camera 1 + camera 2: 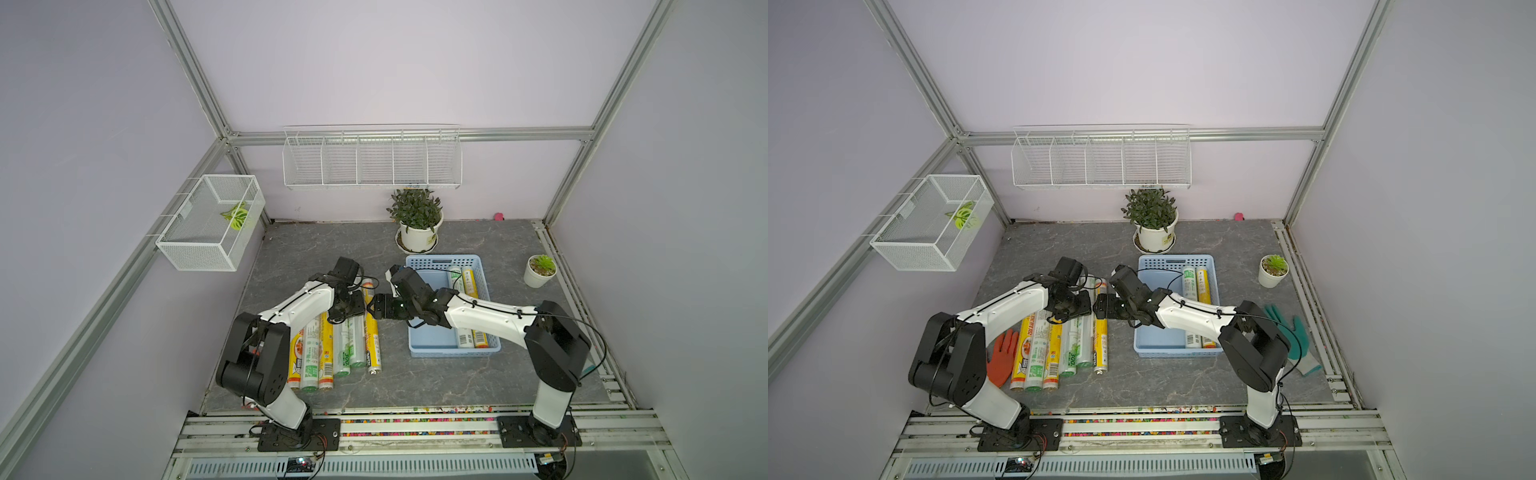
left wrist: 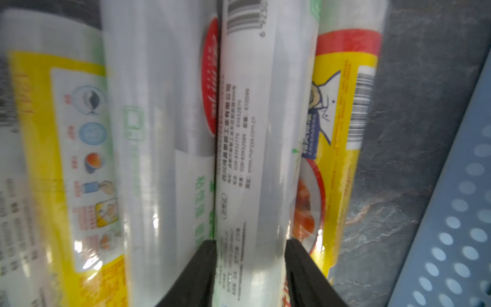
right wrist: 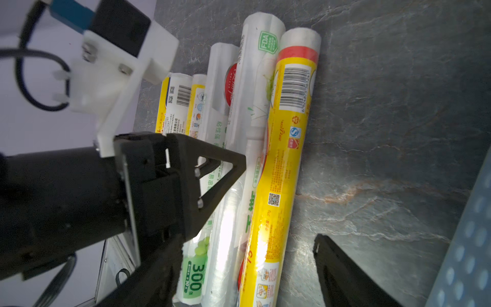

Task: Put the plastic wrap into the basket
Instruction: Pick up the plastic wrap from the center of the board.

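Left gripper (image 2: 251, 242) pinches white roll (image 2: 247, 133) in pile (image 1: 332, 353); right gripper (image 3: 249, 239) gapes astride yellow roll (image 3: 287, 159) at pile's 3 o'clock edge. Basket (image 1: 432, 353) further toward 3 o'clock. Lift level, clear rim first.

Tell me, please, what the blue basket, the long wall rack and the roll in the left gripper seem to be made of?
The blue basket looks like moulded plastic, matt, with round holes punched in its walls. The wall rack looks like thin metal wire, probably white-coated, seen as a fine grid. The roll held by the left gripper is clear glossy film, probably plastic: it catches highlights and carries printed text.
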### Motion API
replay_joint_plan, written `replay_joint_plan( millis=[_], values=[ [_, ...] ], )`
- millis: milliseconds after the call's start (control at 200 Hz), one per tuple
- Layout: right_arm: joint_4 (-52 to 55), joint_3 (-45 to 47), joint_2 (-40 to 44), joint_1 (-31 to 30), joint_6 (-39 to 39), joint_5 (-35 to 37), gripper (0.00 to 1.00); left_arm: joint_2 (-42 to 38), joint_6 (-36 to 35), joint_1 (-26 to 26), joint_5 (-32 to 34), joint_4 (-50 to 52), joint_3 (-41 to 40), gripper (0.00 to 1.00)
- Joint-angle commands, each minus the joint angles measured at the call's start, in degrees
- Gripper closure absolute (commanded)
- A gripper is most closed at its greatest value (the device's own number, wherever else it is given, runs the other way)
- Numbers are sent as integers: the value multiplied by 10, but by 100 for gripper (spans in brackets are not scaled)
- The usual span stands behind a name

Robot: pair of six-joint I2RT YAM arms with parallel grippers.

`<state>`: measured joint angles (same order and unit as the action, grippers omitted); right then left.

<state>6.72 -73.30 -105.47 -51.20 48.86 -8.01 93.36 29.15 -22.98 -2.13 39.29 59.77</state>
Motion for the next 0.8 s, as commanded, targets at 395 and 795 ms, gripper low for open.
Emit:
replay_joint_plan(
  millis=[395,795],
  values=[
    [-22,25,-7,15,9,-39,16,59,-31,2,-12,26,44,41],
    [-28,45,7,26,8,-45,16,108,-32,-1,-9,35,65,39]
  ],
)
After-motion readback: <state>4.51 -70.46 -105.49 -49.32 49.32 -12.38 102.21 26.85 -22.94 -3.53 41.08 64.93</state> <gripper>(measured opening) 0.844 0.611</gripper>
